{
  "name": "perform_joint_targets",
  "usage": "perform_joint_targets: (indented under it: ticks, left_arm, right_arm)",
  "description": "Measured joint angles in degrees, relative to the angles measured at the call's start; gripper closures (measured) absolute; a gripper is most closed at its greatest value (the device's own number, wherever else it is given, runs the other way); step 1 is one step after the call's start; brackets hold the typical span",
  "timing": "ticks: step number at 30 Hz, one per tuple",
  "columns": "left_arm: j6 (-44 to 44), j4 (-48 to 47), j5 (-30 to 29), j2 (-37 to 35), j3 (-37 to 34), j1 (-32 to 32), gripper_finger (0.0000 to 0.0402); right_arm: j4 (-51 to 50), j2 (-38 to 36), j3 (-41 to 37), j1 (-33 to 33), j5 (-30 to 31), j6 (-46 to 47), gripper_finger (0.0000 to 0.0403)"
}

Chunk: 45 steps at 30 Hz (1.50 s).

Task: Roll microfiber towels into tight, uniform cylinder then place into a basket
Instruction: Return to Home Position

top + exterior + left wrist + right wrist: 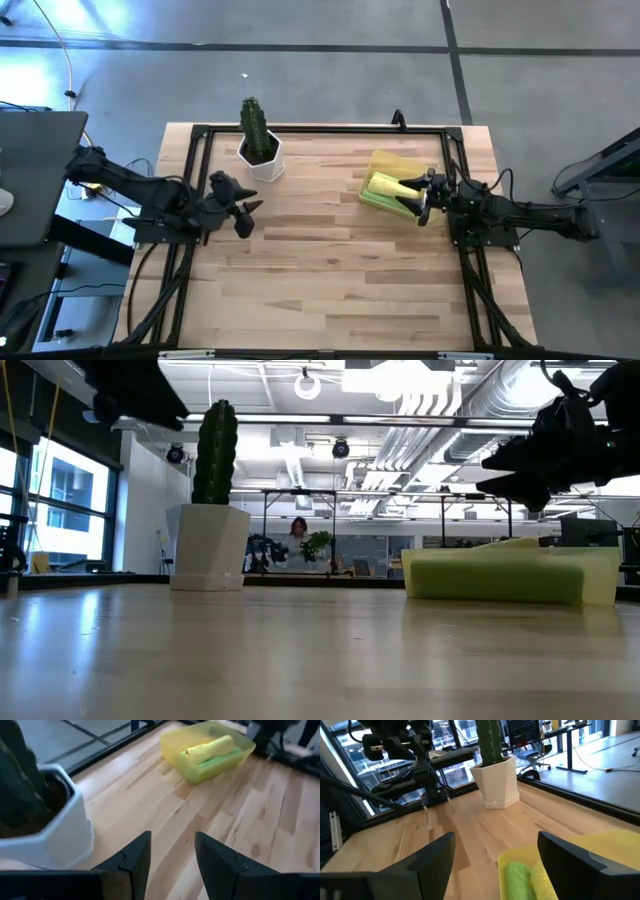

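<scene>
The basket (pixel 385 160) is a shallow translucent yellow tray standing on the table at the far right. Inside it lie a rolled yellow towel (pixel 207 747) and a rolled lime green towel (pixel 222 759), side by side; the right wrist view shows the green towel (pixel 516 877) and the yellow towel (pixel 543 881) close below. My right gripper (pixel 496 840) hovers open at the basket's right side, above its rim, touching nothing. My left gripper (pixel 172 840) is open above the table's left part, near the cactus pot, with nothing between its fingers.
A white pot with a green cactus (pixel 260 148) stands at the far edge, left of centre, close to my left gripper (pixel 248 212). Bare wooden tabletop (pixel 340 270) spans the middle and near side. A black frame (pixel 320 130) runs around the table's edges.
</scene>
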Motion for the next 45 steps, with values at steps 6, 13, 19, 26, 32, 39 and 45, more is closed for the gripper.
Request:
perform_joint_targets:
  ticks: [6,13,19,26,32,39,45]
  left_arm:
    - [-2.65,18.13,0.36,0.27,-11.96,0.00,0.0261]
    - [-0.32,42.18,0.65,0.72,-25.79,0.40,0.0261]
    - [1.38,54.09,0.72,0.72,-33.25,1.61,0.0261]
    - [1.07,57.62,0.72,0.72,-37.64,3.13,0.0261]
    - [-0.85,57.94,0.69,0.72,-40.83,4.57,0.0261]
    - [-2.59,59.52,0.34,0.74,-44.29,5.52,0.0273]
    - [1.71,61.07,-0.61,0.57,-44.19,5.57,0.0295]
  right_arm:
    - [-0.44,0.02,0.00,-0.01,0.00,-1.97,0.0128]
    - [-1.03,0.02,0.00,-0.03,0.00,-3.09,0.0128]
    - [-3.48,0.02,-0.02,-0.03,-0.46,-6.38,0.0128]
    - [-4.02,0.04,-0.02,-0.03,-0.52,-6.01,0.0128]
    - [-5.11,0.03,-0.04,-0.03,-0.58,-6.01,0.0128]
    - [-7.38,0.04,-0.04,-0.03,-0.68,-6.01,0.0128]
    - [-7.37,0.02,-0.04,-0.03,-0.70,-6.01,0.0128]
